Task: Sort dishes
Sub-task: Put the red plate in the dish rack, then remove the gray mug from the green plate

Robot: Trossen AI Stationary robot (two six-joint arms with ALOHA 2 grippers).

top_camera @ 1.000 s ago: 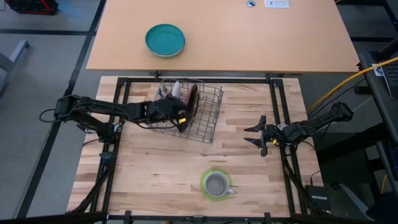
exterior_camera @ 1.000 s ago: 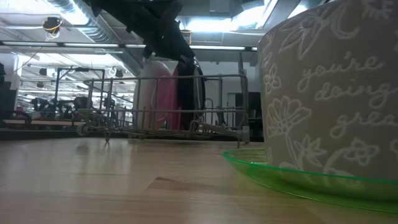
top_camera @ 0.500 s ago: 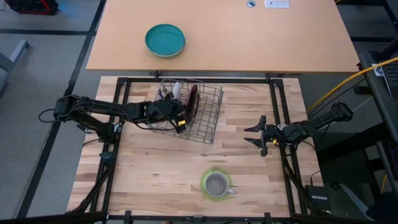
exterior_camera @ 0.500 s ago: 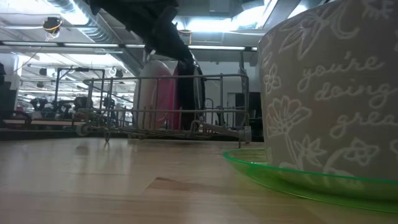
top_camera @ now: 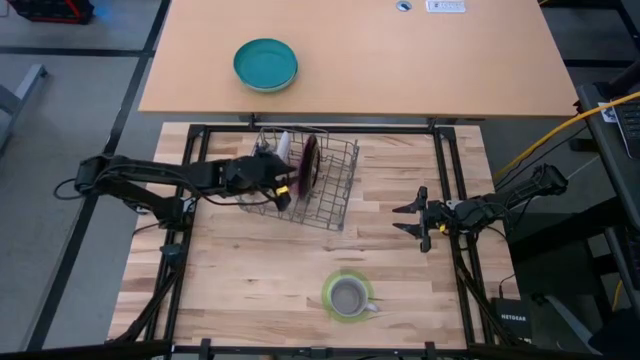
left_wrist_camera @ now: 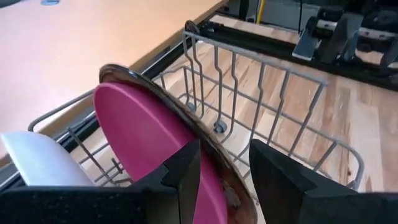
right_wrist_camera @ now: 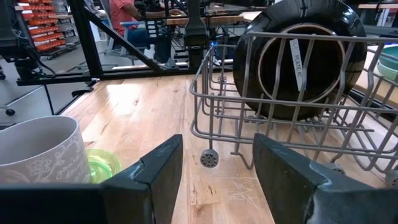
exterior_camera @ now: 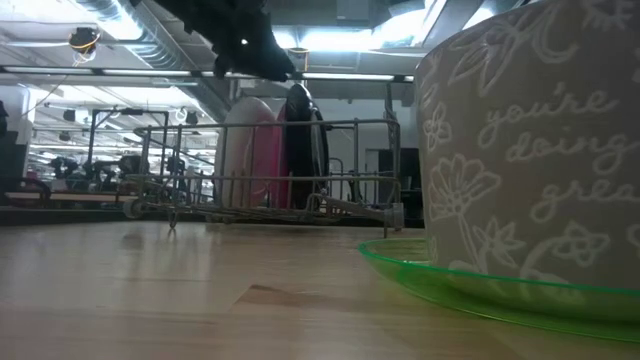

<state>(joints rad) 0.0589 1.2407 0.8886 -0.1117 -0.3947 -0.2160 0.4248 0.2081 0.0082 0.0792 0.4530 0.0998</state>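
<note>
A wire dish rack stands at the table's far middle. In it the magenta plate stands on its edge between the wires; its pink face shows in the left wrist view and a separate dark plate beside it in the right wrist view. The white plate stands on edge beside it. My left gripper is open just above the magenta plate's rim, a finger on either side, touching nothing. The grey mug stands on the lime-green saucer near the front. My right gripper is open and empty at the right.
A teal bowl sits on the separate tan table beyond the far edge. Bare wood lies between the rack and the mug. A dark metal frame runs around the table's edges.
My left gripper has barely moved, rising a little over the magenta plate, which stays standing in the rack.
</note>
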